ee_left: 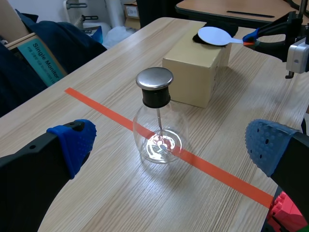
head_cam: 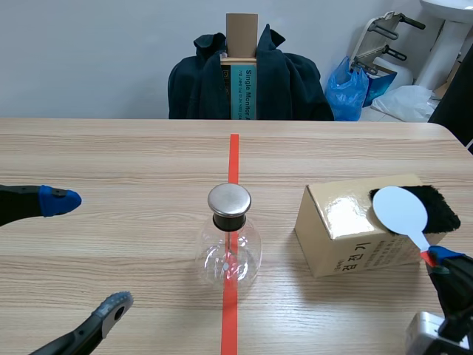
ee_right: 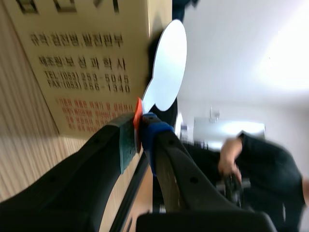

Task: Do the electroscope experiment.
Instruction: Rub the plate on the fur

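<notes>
The electroscope (head_cam: 229,240), a clear glass flask with a metal cap (head_cam: 229,200) and a rod inside, stands upright on the red tape line at mid-table. My left gripper (head_cam: 87,251) is open to its left, level with it. In the left wrist view the flask (ee_left: 159,128) sits ahead of the open gripper (ee_left: 171,145). My right gripper (head_cam: 436,259) is shut on the red handle of a white round paddle (head_cam: 399,209), whose disc lies over a black fur cloth (head_cam: 437,207) on a cardboard box (head_cam: 347,237). The right wrist view shows the paddle (ee_right: 169,65) pinched between the pads (ee_right: 128,140).
The cardboard box (ee_left: 195,72) stands right of the flask with a gap between them. A chair draped with a dark jacket (head_cam: 247,81) stands beyond the table's far edge. A person (ee_right: 251,159) shows in the background of the right wrist view.
</notes>
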`<state>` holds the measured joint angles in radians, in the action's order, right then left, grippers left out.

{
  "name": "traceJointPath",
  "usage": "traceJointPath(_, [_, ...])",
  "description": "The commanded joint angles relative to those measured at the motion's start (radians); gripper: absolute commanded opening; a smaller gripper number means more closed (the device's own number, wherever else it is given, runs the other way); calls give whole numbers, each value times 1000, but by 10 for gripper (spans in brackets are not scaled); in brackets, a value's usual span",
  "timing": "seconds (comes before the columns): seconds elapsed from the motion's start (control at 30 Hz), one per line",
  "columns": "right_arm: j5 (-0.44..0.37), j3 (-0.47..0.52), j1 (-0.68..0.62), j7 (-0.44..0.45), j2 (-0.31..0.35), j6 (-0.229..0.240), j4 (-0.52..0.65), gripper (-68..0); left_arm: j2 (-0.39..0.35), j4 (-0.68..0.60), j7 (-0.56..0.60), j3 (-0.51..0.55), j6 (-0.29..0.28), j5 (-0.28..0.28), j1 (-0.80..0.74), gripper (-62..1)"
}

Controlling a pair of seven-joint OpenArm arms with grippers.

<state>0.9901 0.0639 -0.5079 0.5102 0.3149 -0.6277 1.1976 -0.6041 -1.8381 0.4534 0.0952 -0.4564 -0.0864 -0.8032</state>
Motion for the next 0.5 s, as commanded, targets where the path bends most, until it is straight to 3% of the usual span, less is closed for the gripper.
traceJointPath(0.0, [-14, 26, 6, -49, 18, 5, 5, -668, 5, -7, 18, 6, 0, -13, 3, 14])
traceJointPath(0.07, [-13, 32, 6, 2, 27, 25, 5, -668, 5, -7, 18, 6, 0, -13, 3, 14])
traceJointPath(0.17, [-13, 13, 6, 97, 15, 14, 5, -668, 5, -7, 18, 6, 0, -13, 3, 14])
traceJointPath(0.27, [-13, 25, 6, -2, 1, -62, 5, -668, 5, -7, 16, 6, 1, -13, 3, 14])
traceJointPath(0.33, [-8, 50, 6, -23, 12, -56, 5, -668, 5, -7, 14, 6, 1, -13, 3, 14])
traceJointPath(0.47, [17, 52, 10, 174, 6, -34, 5, -668, 5, -7, 14, 6, 1, -13, 3, 14])
